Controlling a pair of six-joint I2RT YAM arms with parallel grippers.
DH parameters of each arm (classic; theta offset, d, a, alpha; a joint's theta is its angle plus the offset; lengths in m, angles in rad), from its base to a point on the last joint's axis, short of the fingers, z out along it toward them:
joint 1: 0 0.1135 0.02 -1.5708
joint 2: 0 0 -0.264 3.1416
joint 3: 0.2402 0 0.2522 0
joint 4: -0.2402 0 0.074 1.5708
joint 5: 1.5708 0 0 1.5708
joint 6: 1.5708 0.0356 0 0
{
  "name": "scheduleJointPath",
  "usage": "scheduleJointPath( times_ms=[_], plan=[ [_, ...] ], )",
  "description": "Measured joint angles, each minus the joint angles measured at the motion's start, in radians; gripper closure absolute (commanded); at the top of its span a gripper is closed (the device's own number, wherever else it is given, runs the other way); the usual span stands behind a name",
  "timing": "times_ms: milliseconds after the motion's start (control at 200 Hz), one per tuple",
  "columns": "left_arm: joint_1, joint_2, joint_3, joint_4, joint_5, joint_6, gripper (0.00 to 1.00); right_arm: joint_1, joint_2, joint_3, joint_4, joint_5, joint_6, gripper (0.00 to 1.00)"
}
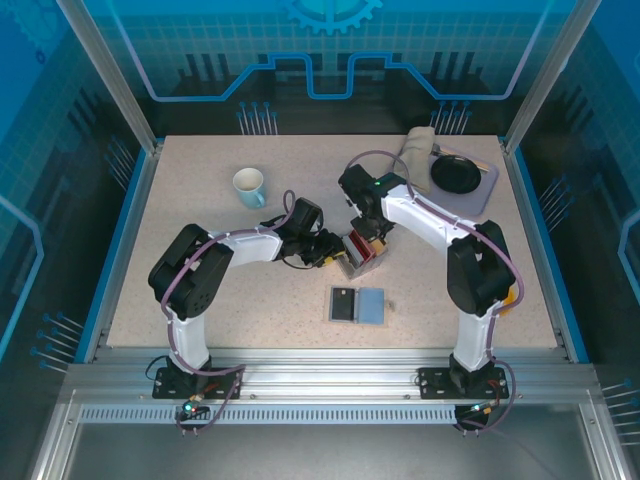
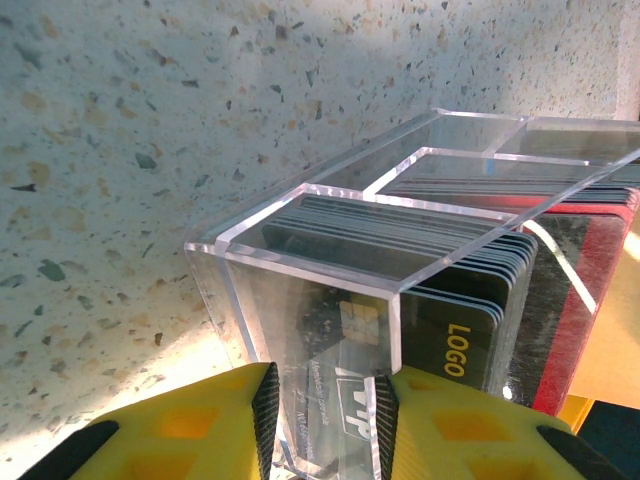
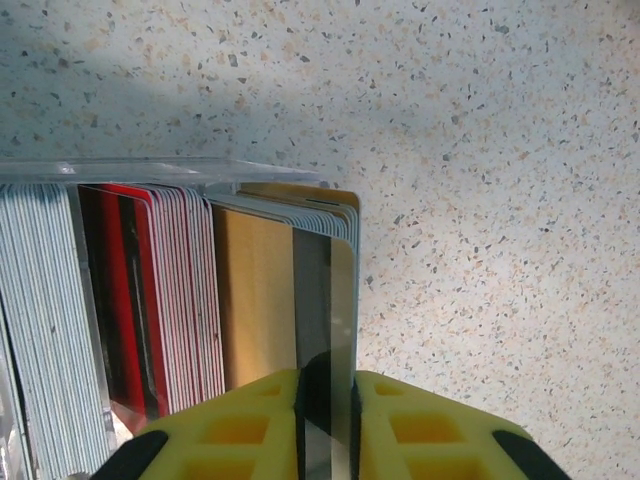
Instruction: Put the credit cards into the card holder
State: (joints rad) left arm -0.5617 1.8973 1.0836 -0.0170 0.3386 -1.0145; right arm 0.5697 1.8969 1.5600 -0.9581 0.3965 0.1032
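Note:
The credit cards [image 1: 362, 252] stand on edge in a clear acrylic box [image 2: 300, 300] at the table's middle. Dark cards [image 2: 470, 300] with "LOGO" fill one compartment. Red cards [image 3: 150, 290], pale grey cards [image 3: 45, 300] and tan cards [image 3: 250, 300] fill the others. My left gripper [image 2: 325, 400] is shut on the box's end compartment. My right gripper [image 3: 327, 385] is closing on the outermost card [image 3: 335, 300] of the tan stack, which has a dark stripe. The card holder [image 1: 357, 304] lies open and flat, nearer the front, with one dark and one light blue panel.
A light blue mug [image 1: 249, 187] stands at the back left. A grey tray [image 1: 487, 190] with a black bowl [image 1: 457, 174] sits at the back right, with a beige cloth [image 1: 418, 145] beside it. Blue rails edge the table.

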Motion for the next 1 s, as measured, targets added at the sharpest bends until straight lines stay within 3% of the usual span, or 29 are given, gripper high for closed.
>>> scheduleJointPath(
  times_ms=[400,635,780,1000],
  plan=[
    [0.0,0.0,0.0,0.0,0.0,0.0,0.65,0.002,-0.085,0.006,-0.032,-0.069,0.015,0.93],
    [0.0,-0.044,-0.031,-0.019,-0.012,0.004,0.54,-0.003,-0.193,0.002,-0.042,-0.161,0.064,0.96],
    [0.0,-0.151,-0.076,-0.03,-0.032,0.014,0.44,-0.05,-0.341,-0.096,0.016,-0.326,0.136,0.97],
    [0.0,-0.388,-0.195,0.086,-0.006,0.0,0.35,-0.281,-0.61,-0.407,0.249,-0.728,0.361,0.96]
  ],
)
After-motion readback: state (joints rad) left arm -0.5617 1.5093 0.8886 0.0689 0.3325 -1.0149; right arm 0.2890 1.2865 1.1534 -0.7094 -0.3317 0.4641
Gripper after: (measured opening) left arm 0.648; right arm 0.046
